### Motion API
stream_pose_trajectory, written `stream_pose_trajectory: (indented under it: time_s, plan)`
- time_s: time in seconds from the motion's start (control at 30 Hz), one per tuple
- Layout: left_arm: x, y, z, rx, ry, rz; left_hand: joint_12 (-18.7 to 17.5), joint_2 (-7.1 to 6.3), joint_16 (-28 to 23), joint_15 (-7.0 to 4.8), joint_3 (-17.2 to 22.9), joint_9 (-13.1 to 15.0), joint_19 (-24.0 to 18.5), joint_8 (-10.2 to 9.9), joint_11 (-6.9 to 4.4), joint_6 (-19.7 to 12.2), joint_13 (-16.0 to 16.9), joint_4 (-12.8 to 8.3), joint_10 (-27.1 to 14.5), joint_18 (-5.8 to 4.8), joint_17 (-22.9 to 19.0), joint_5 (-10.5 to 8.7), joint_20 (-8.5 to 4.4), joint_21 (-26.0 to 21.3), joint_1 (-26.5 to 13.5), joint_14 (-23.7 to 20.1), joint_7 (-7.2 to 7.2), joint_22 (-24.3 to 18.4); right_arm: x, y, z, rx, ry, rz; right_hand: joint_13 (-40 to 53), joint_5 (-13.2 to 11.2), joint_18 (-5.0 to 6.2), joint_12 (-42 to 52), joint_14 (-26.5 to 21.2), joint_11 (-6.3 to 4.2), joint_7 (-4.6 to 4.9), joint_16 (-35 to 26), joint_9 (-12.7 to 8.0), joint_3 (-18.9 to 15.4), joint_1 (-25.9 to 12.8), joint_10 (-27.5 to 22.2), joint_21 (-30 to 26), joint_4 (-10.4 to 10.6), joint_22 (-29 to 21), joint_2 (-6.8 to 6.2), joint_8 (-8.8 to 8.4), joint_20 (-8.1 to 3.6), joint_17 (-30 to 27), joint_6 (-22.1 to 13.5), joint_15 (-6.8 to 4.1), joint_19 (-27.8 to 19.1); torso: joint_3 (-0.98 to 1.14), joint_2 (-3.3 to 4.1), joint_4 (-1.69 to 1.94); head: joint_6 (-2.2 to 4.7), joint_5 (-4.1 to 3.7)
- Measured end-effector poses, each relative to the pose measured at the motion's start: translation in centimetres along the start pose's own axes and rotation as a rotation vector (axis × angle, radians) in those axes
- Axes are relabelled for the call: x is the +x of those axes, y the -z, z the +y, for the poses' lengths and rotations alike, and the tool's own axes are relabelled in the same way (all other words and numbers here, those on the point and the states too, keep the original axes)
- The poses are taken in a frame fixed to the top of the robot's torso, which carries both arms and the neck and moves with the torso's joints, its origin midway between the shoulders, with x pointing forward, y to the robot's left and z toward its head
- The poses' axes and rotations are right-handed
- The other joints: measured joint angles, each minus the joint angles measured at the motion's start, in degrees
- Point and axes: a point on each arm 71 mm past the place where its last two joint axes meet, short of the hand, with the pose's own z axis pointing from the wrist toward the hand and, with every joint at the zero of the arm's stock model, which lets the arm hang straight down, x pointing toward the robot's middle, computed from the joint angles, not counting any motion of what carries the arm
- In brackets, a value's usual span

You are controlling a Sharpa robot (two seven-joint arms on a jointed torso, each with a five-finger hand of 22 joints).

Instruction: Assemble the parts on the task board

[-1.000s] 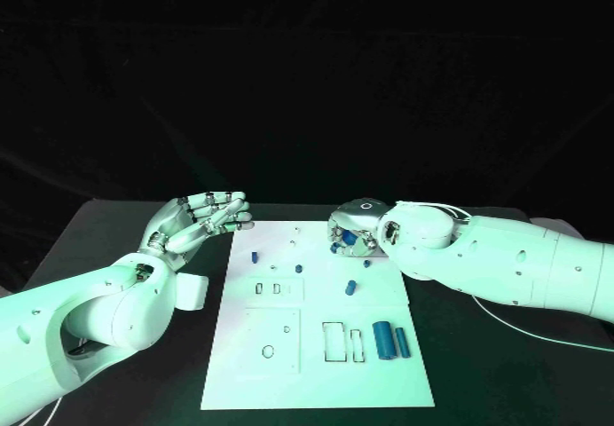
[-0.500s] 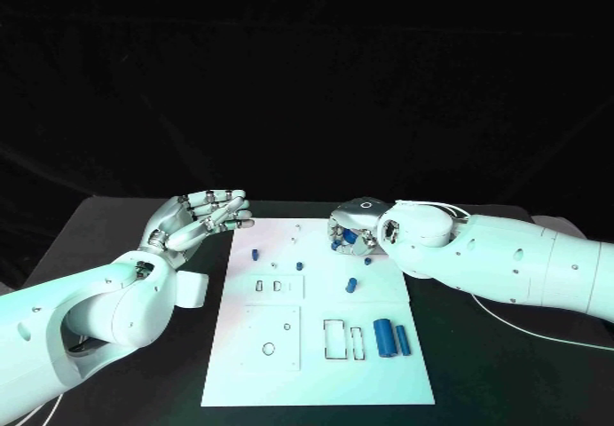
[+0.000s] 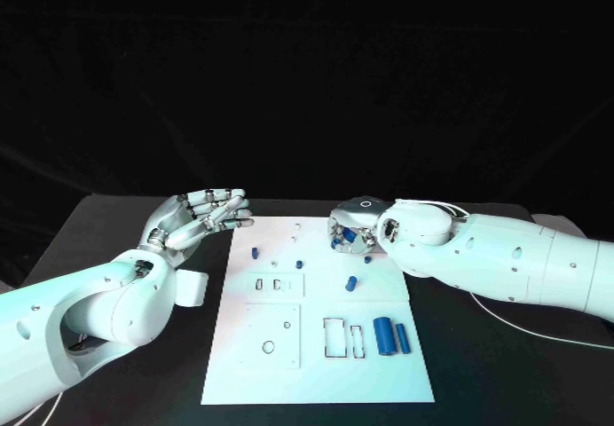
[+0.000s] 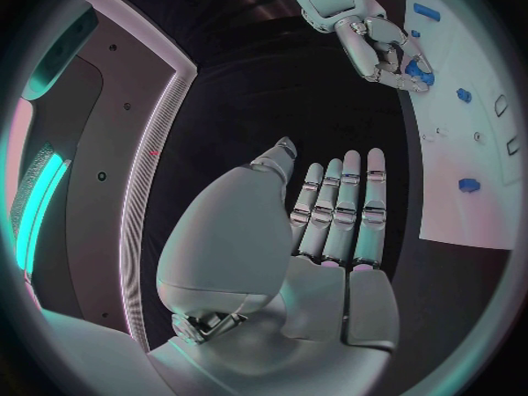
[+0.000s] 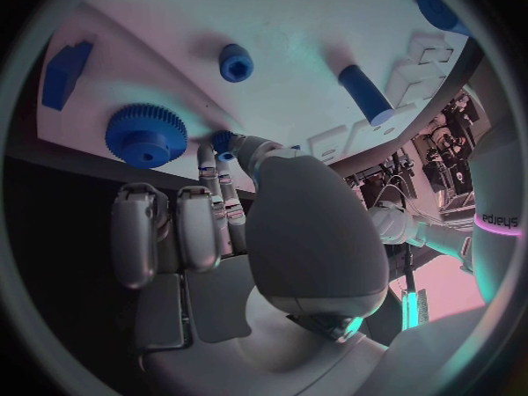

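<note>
Head view: the board [image 3: 320, 355] lies flat in the middle of the black table [image 3: 77, 240]. The left hand [image 3: 199, 217] is raised just off the board's far left corner, palm up, fingers apart and lightly curled, holding nothing. The right hand [image 3: 352, 229] sits over the board's far right part, fingers curled down around something blue; the grip itself is hidden here. Small blue parts are scattered across the board's far half, among them a peg [image 3: 350, 284] near the right edge. Two blue cylinders [image 3: 391, 338] lie side by side at the near right, next to two slots [image 3: 343, 340].

Left wrist view: the left hand [image 4: 335, 216] has its fingers straight and side by side, empty. Beyond it the right hand [image 4: 385, 48] curls over a blue piece on the board [image 4: 462, 150].

Right wrist view: the right hand [image 5: 209, 211] pinches a small blue gear [image 5: 223, 141] at its fingertips, just beside a blue gear [image 5: 144, 134] lying on the board [image 5: 297, 53]. A blue knob [image 5: 234, 62] and a blue cylinder [image 5: 364, 94] lie further off
</note>
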Motion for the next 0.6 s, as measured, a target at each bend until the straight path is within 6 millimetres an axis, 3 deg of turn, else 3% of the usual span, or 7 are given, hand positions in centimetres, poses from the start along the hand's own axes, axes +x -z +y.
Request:
stream_pose_trajectory:
  time_s: [0.17,0.4,0.47,0.6]
  plan:
    - [0.0,-0.01,0.02,-0.002,0.0,0.001,0.0,0.0,0.0,0.12,0.0,-0.02,0.0,0.0,0.0,0.0,0.0,0.0,0.0,0.0,0.0,0.0,0.0,0.0,0.0,0.12,0.0,0.0,-0.02,0.0,-0.04,0.002,-0.004,-0.008,0.05,-0.01,0.0,0.24,0.0,-0.42,-0.6,0.36,0.44,0.83,-0.34,0.82,0.59,-0.52,0.6,0.33,0.61,-0.23,0.28,0.62,0.0,0.23,-0.02,0.06,0.04,-0.06,-0.04]
    - [-0.04,-0.03,0.05,-0.004,0.0,0.0,0.0,0.0,0.0,0.2,0.0,-0.05,0.0,0.0,0.0,0.0,0.0,0.0,0.0,0.0,-0.01,0.0,0.0,0.0,0.0,0.21,0.0,0.0,-0.26,0.27,0.09,-0.002,-0.013,-0.045,0.21,0.25,0.01,0.27,-0.22,-0.62,-0.75,0.65,1.32,2.2,-0.53,1.84,1.44,-1.9,0.66,0.55,1.26,-0.42,0.41,1.17,-0.22,0.83,-0.05,0.07,0.07,-0.05,-0.04]
    - [-0.06,-0.04,0.05,-0.004,0.0,0.0,0.0,0.0,0.0,0.2,0.0,-0.05,0.0,0.0,0.0,0.0,0.0,0.0,0.0,0.0,-0.01,0.0,0.0,0.0,0.0,0.21,0.0,0.01,-0.41,0.47,0.21,-0.006,-0.019,-0.062,0.21,0.25,-0.75,0.27,-0.22,-0.62,-0.75,0.65,1.41,2.53,-0.65,1.84,1.64,-2.07,0.66,0.73,1.26,-0.42,0.49,1.17,-0.22,0.83,-0.05,0.07,0.07,0.0,-0.04]
    - [-0.09,-0.04,0.06,-0.005,0.0,0.0,-0.24,0.0,0.0,0.2,0.0,-0.05,0.0,0.0,0.0,0.0,0.0,0.0,0.0,0.01,0.02,0.0,0.0,0.0,0.0,0.21,0.0,0.01,-0.89,0.64,0.6,-0.015,-0.03,-0.102,0.21,0.24,-0.91,0.22,-0.22,-0.62,-0.75,0.65,1.59,2.79,-0.52,1.84,1.64,-2.13,0.66,1.17,1.23,-0.62,0.51,1.17,-0.22,1.03,-0.08,0.07,0.07,0.13,-0.04]
